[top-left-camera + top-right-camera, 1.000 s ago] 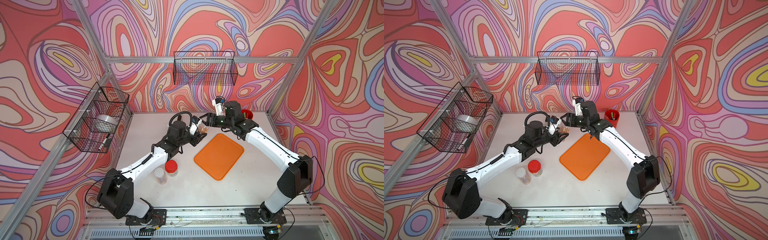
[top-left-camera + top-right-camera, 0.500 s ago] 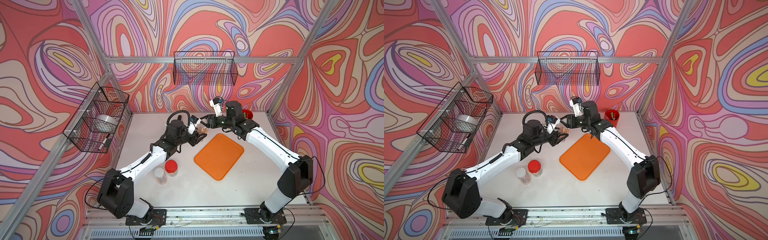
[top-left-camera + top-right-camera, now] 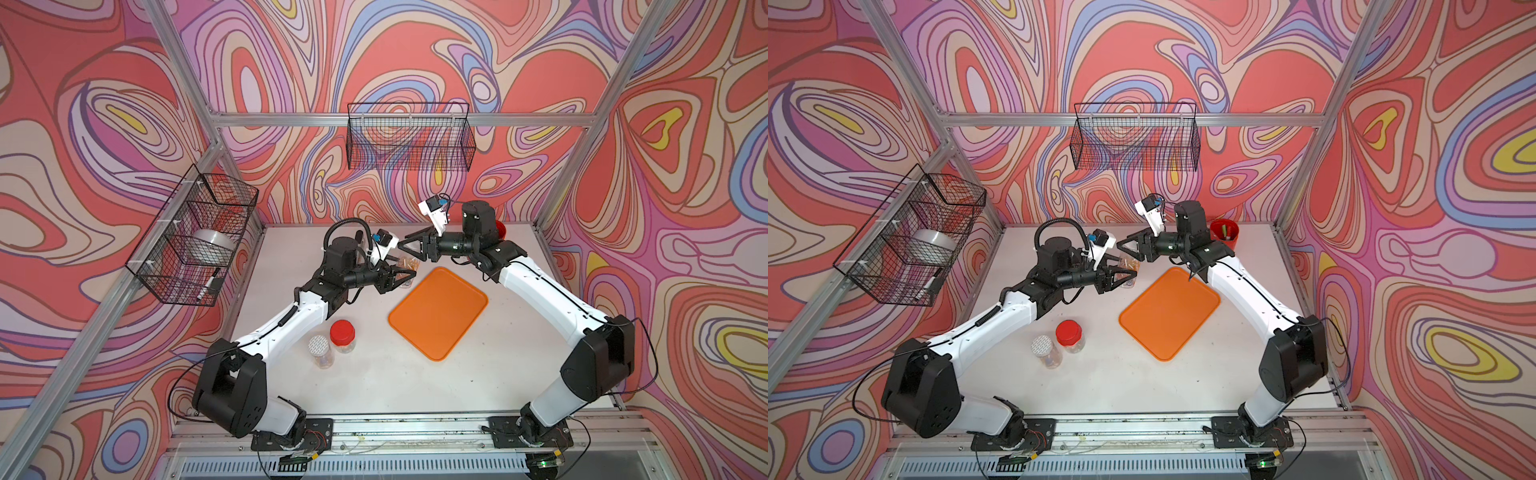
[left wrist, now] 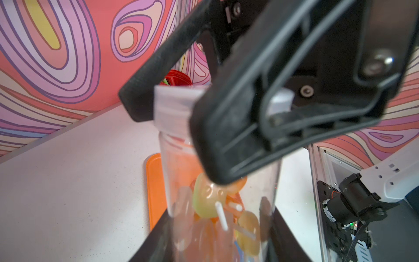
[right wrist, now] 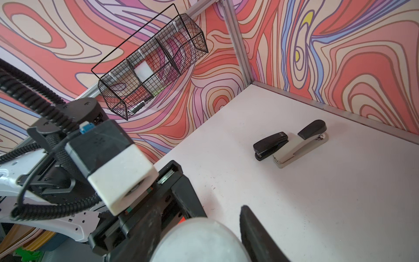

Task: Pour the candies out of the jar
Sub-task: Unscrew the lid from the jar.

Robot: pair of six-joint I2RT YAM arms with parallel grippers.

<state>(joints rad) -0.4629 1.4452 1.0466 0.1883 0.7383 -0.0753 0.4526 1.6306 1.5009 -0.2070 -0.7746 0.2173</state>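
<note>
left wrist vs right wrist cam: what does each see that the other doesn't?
Left wrist only: candies inside the clear jar, and the red cup. Right wrist only: black stapler and grey stapler on the table, wire basket, the left arm's camera block. Both: the white lid clamped in the right tool, and the table.

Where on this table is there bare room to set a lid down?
Bare: the front strip between the tray and the front rail; the right side past the tray, under the right arm. Crowded: back centre, where the left claw holds the candy jar and the right claw its lid; the red-lidded jar and white-lidded jar crowd the tray's left.
</note>
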